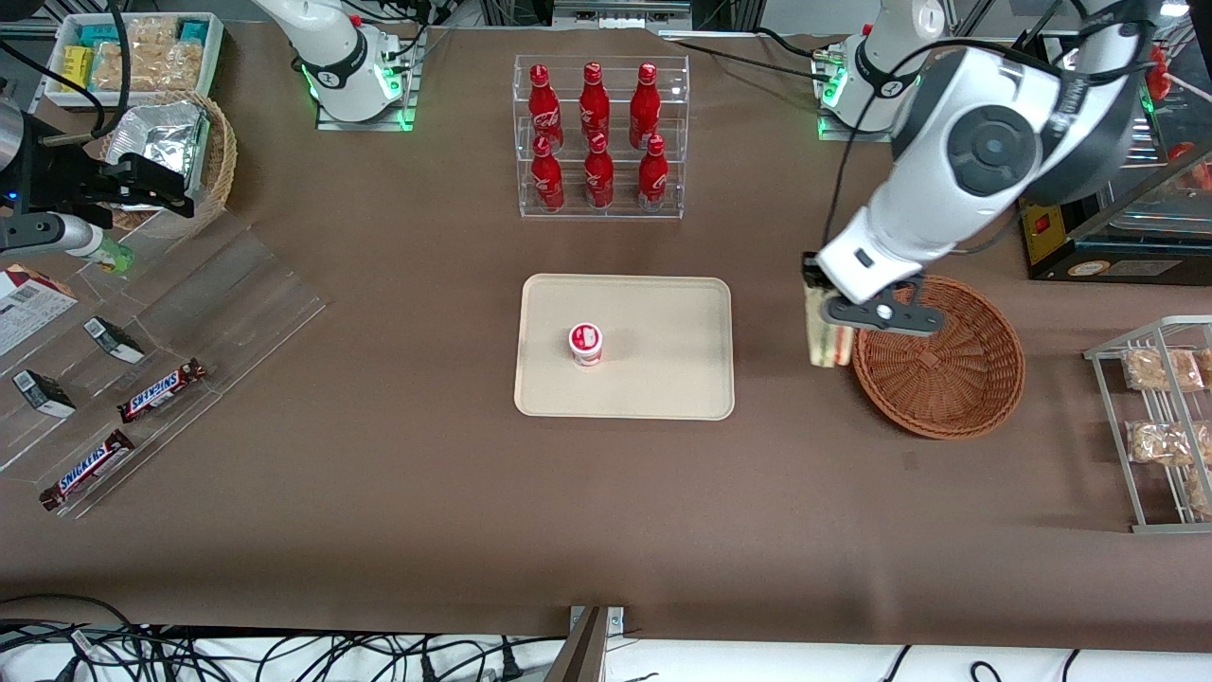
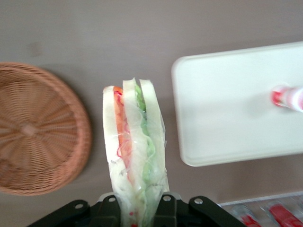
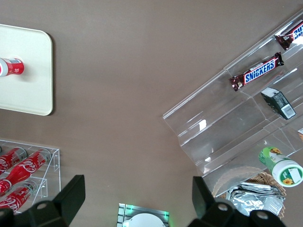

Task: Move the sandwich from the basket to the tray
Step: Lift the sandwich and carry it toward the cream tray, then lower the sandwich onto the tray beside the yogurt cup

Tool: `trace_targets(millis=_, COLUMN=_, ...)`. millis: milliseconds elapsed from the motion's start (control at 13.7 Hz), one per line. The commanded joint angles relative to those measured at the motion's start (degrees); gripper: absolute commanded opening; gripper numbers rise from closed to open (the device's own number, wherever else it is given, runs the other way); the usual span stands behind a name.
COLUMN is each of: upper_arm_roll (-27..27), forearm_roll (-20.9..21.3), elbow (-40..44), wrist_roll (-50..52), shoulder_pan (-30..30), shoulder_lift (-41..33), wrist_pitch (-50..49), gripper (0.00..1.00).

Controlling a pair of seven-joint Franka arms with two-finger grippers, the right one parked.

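Your left gripper (image 1: 822, 327) holds the wrapped triangular sandwich (image 2: 135, 156) tight, between the reddish-brown wicker basket (image 1: 947, 365) and the cream-beige tray (image 1: 663, 313). Lower it beside the small red-and-white cup (image 1: 586, 343).

tray (image 3: 28, 71) middle carries a red-white cup (image 3: 10, 67), red bottles (image 3: 19, 175) racked nearby, Snickers bars (image 3: 256, 72) on clear shelf (image 3: 227, 123) well apart from tray
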State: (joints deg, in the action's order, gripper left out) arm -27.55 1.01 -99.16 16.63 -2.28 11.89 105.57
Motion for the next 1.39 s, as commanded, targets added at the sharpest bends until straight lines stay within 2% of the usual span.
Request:
trace_targets(millis=0, upper_arm_roll=-4.3, forearm_roll=-1.5, elbow=2.4, wrist_roll=0.0, shoulder_pan=0.2, shoulder_lift=3.7, wrist_pitch=2.1, gripper=0.00)
trace_targets(millis=293, upper_arm_roll=-4.4, forearm_roll=0.8, elbow=1.7, wrist_roll=11.0, shoulder_pan=6.2, shoulder_lift=10.0, wrist_pitch=9.8, gripper=0.00)
trace_targets(millis=512, upper_arm_roll=-4.6, forearm_roll=10.5, elbow=1.6, wrist_roll=21.2, shoulder_pan=10.0, shoulder_lift=16.3, wrist_pitch=15.0, gripper=0.00)
trace_targets(millis=732, upper_arm_roll=-4.4, forearm_roll=13.7, elbow=1.5, wrist_roll=23.0, shoulder_pan=11.9, shoulder_lift=20.4, wrist_pitch=17.4, gripper=0.00)
trace_targets(millis=878, upper_arm_roll=-4.4, forearm_roll=18.4, elbow=1.6, wrist_roll=24.4, shoulder_pan=12.0, shoulder_lift=22.6, wrist_pitch=18.3, gripper=0.00)
trace_targets(millis=1024, upper_arm_roll=-4.3, forearm_roll=21.2, elbow=1.6, wrist_roll=26.2, shoulder_pan=13.2, shoulder_lift=24.9, wrist_pitch=20.3, gripper=0.00)
trace_targets(millis=1317, upper_arm_roll=-4.0, forearm_roll=24.1, elbow=1.7, wrist_roll=27.7, shoulder_pan=14.3, shoulder_lift=27.7, wrist_pitch=20.6, gripper=0.00)
